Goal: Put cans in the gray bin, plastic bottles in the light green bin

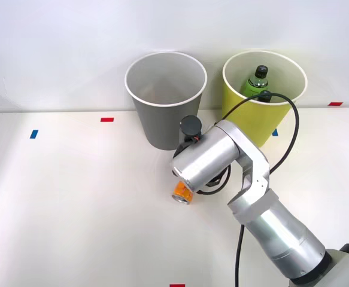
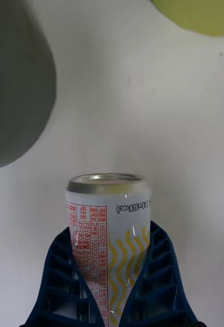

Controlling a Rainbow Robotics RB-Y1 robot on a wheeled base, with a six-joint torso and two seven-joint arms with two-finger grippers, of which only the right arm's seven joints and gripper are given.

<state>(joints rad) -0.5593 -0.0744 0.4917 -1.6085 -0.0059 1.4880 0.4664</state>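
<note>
1. One can [image 2: 108, 232] is sitting between the blue ribbed fingers [image 2: 61, 286], which are pressing both its sides: the right gripper [image 2: 109, 286] is gripping it, low over the tabletop [image 1: 72, 197] in front of the gray bin [image 1: 162, 113].
2. One green bottle [image 1: 256, 82] is standing inside the light green bin [image 1: 255, 116].

A white surface [image 1: 72, 197] carries 3 red tape marks [image 1: 107, 119] and 2 blue tape marks [image 1: 34, 134]; a white wall [image 1: 54, 48] stands behind.
</note>
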